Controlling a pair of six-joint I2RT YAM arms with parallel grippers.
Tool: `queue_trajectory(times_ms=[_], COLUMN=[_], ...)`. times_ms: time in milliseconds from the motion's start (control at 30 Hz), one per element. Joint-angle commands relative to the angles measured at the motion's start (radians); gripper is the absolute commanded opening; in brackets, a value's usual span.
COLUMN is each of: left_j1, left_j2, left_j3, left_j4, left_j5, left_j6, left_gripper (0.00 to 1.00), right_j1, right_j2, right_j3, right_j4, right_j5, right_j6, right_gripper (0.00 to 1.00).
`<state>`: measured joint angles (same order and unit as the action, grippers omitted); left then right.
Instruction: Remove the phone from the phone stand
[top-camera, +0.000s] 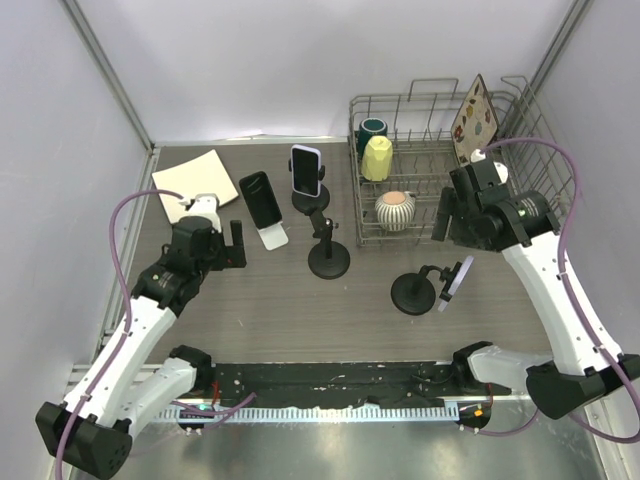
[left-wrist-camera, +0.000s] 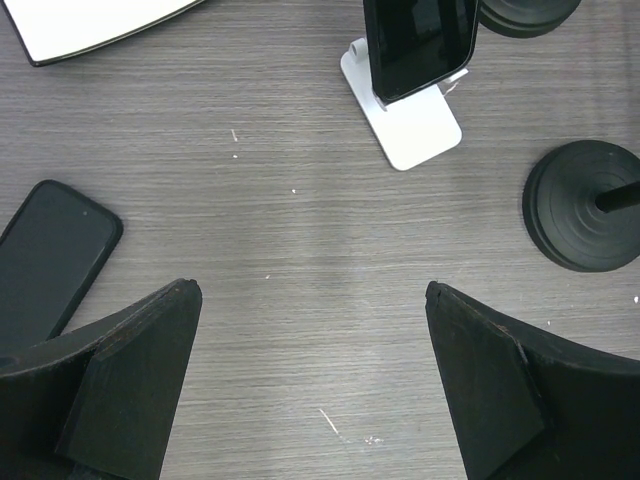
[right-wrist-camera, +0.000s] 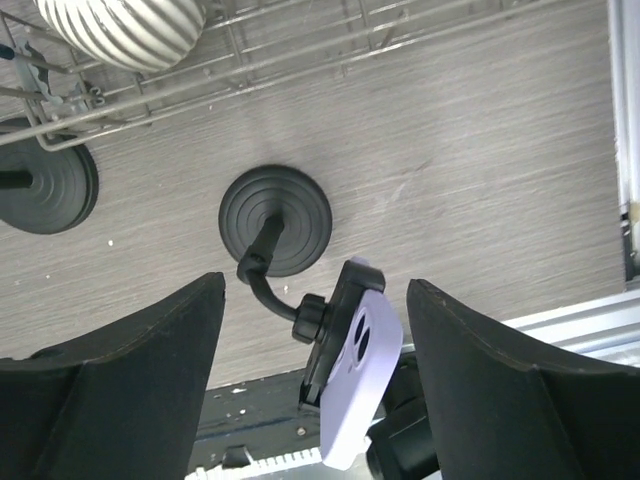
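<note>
The right gripper (right-wrist-camera: 315, 290), spread wide and empty, should straddle the phone (right-wrist-camera: 360, 390), clamp its edges, and peel it off the probably magnetic stand (right-wrist-camera: 275, 220); left gripper (left-wrist-camera: 310, 290) likewise spread, empty.

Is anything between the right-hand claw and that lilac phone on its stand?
Nothing visible does. The right gripper is open, and its wrist camera shows the lilac phone straight ahead between the fingers, held only by its black stand. The wire dish rack sits off to one side.
</note>
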<state>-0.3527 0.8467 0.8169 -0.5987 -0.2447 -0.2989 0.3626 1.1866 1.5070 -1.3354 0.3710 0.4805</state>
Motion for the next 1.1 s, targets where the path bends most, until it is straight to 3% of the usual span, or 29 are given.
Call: queue_trajectory(times_ms=[0, 167, 500, 633, 833, 1067], left_j1=[-0.023, -0.040, -0.051, -0.051, -0.052, -0.052], left_j2=[-0.017, -0.021, -0.020, -0.028, -0.031, -0.038], left_j3=[0.036, 0.033, 0.033, 0.031, 0.031, 0.025], left_j4=[0.008, 0.007, 0.007, 0.008, 0.013, 0.019], left_j5=[-0.041, -0.053, -0.048, -0.044, -0.008, 0.005], left_j6=[0.024, 0.029, 0.027, 0.030, 0.030, 0.034], left_gripper=[1.00, 1.00, 1.00, 1.00, 1.00, 1.00], right_j1=[-0.004, -0.007, -0.010, -0.013, -0.014, -0.013], right_j2=[-0.045, -0.084, -0.096, -0.108, -0.098, -0.006], right_j3=[-0.053, -0.090, -0.044, -0.105, -0.159, -0.123], right_j4=[-0.162, -0.171, -0.173, -0.173, -0.084, -0.064], right_j5=[-0.087, -0.090, 0.014, 0.059, -0.174, -0.262], right_j6=[0.067, 0.099, 0.080, 0.061, -0.069, -0.206], right_gripper=[0.73, 0.64, 0.68, 0.70, 0.66, 0.66])
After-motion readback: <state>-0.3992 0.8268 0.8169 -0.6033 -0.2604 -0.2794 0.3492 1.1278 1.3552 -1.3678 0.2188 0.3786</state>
